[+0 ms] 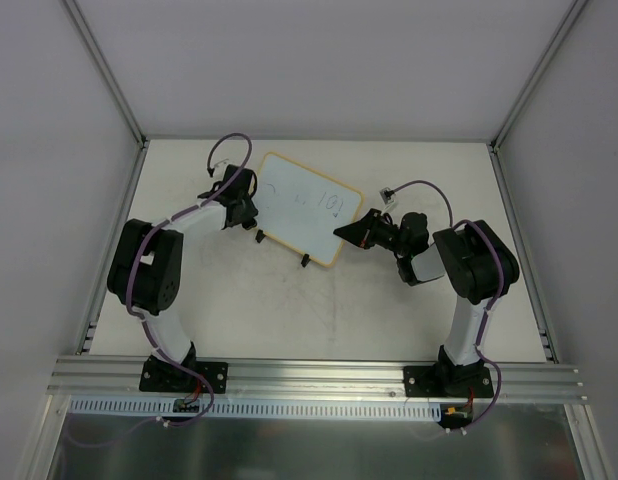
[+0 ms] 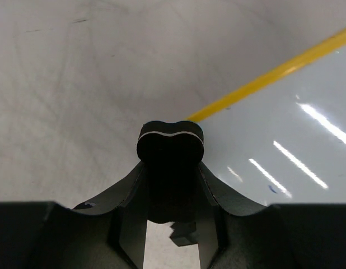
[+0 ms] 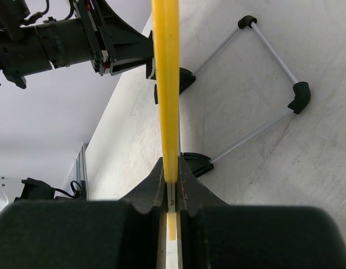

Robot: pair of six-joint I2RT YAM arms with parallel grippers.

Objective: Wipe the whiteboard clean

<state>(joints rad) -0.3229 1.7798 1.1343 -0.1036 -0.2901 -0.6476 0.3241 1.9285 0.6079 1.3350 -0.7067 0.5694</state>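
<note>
The whiteboard [image 1: 301, 205] lies tilted at mid-table, white with a yellow rim, and dark handwriting [image 1: 329, 203] shows on its right half. My left gripper [image 1: 251, 214] is at the board's left edge, shut on a small black eraser block [image 2: 170, 140]. In the left wrist view the eraser sits just off the yellow rim [image 2: 262, 78], beside the white face [image 2: 296, 145]. My right gripper [image 1: 347, 230] is shut on the board's lower right edge. In the right wrist view the rim [image 3: 166, 84] runs edge-on between the right gripper's [image 3: 172, 182] shut fingers.
Two black clip feet [image 1: 305, 261] sit along the board's near edge. A thin wire stand [image 3: 262, 95] with black corners is attached behind the board. The left arm [image 3: 78, 39] shows in the right wrist view. White walls and metal rails [image 1: 519, 250] bound the table.
</note>
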